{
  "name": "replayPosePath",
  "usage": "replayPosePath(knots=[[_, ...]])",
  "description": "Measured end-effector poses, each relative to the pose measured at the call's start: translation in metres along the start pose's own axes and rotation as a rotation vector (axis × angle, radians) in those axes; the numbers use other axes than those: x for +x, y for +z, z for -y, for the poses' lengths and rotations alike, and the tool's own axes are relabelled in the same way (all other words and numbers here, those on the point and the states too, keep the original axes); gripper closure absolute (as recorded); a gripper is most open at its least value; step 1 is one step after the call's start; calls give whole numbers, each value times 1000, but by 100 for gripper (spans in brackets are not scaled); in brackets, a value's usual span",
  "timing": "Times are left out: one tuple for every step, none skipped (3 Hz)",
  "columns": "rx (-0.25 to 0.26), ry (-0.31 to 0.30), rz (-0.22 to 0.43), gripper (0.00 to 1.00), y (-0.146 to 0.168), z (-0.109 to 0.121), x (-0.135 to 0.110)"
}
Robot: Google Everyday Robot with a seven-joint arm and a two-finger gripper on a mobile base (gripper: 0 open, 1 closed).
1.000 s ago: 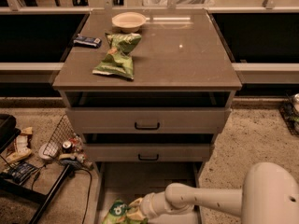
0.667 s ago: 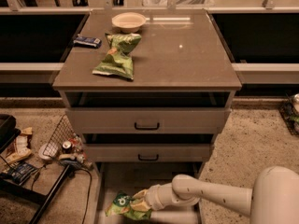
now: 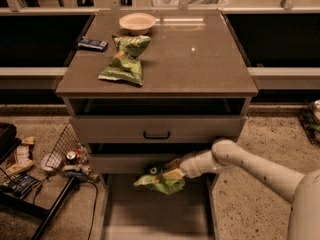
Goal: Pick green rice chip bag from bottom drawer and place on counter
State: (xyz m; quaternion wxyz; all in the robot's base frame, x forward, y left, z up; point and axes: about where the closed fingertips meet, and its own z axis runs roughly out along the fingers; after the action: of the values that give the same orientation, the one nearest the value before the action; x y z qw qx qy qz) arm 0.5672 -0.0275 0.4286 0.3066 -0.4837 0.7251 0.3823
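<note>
The green rice chip bag (image 3: 157,182), bright green with a dark round logo, hangs in the air above the open bottom drawer (image 3: 155,211), in front of the middle drawer's front. My gripper (image 3: 171,171) is shut on the bag's top edge, with my white arm reaching in from the lower right. The drawer's pale floor below the bag is bare. The counter (image 3: 200,59) is the grey-brown top slab of the cabinet, well above the gripper.
On the counter lie a paler green bag twisted at its middle (image 3: 125,60), a white bowl (image 3: 137,21) and a small dark packet (image 3: 92,44). A wire basket and cluttered items (image 3: 65,156) sit on the floor at the left.
My gripper has lifted the green rice chip bag up out of the bottom drawer, and the arm has risen and moved right.
</note>
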Motion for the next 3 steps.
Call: replayPosePath(knots=[[-33, -13, -47, 100, -79, 16, -66], [-34, -13, -47, 100, -81, 10, -63], [-103, -10, -66, 100, -75, -5, -70]])
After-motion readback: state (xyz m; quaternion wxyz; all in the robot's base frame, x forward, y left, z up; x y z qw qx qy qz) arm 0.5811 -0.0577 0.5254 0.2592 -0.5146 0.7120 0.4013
